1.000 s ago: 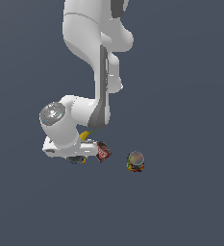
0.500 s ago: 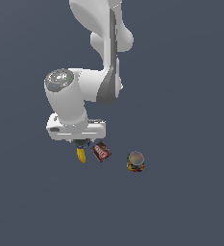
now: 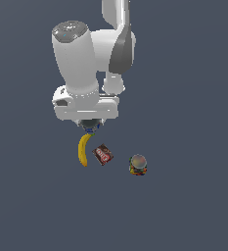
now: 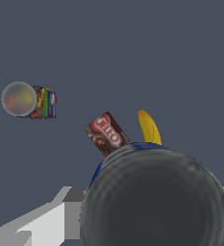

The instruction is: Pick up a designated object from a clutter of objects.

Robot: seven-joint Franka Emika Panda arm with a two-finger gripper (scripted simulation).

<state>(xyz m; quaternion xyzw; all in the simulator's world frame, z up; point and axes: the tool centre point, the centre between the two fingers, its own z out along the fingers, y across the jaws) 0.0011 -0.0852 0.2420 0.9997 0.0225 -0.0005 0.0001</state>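
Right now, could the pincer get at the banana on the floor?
Probably not: the pincer looks occupied by the small dark can, though the banana lies unobstructed beside the brown-red packet.

Plain dark slate-blue surface (image 3: 193, 211), matte and even in tone, filling the exterior view from edge to edge, the same flat colour as backdrop across the wrist view (image 4: 132, 43)

Can (image 4: 154, 202) top dull metal; banana (image 3: 83, 149) glossy
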